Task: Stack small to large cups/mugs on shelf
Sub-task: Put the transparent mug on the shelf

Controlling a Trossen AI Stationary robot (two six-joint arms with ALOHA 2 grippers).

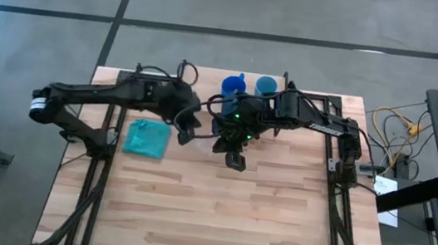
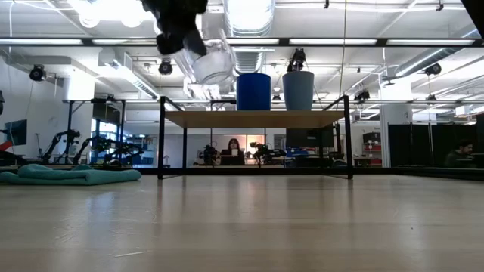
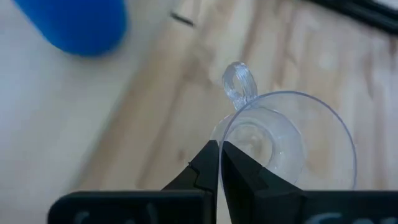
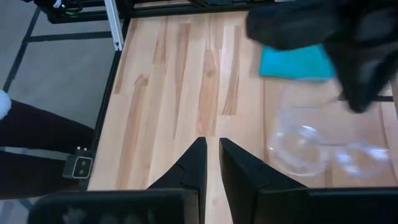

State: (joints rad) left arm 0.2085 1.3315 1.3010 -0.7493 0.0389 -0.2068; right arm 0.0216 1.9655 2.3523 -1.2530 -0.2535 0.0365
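My left gripper is shut on the small clear cup, which has a little clear handle. In the low view the cup hangs in the air, above the left end of the shelf. The dark blue mug and the light blue cup stand upright side by side on the shelf board; from above they show at the table's far edge. My right gripper is shut on nothing, above bare tabletop to the right of the clear cup. My left gripper pinches the clear cup's rim close to the handle, one finger inside the cup and one outside. The fingers come from above. The cup is lifted clear of the table and hangs tilted below the gripper.
A teal cloth lies on the table's left part, near the left arm. The right arm reaches over the table's far part, in front of the shelf. The near half of the wooden tabletop is bare. A person sits far behind.
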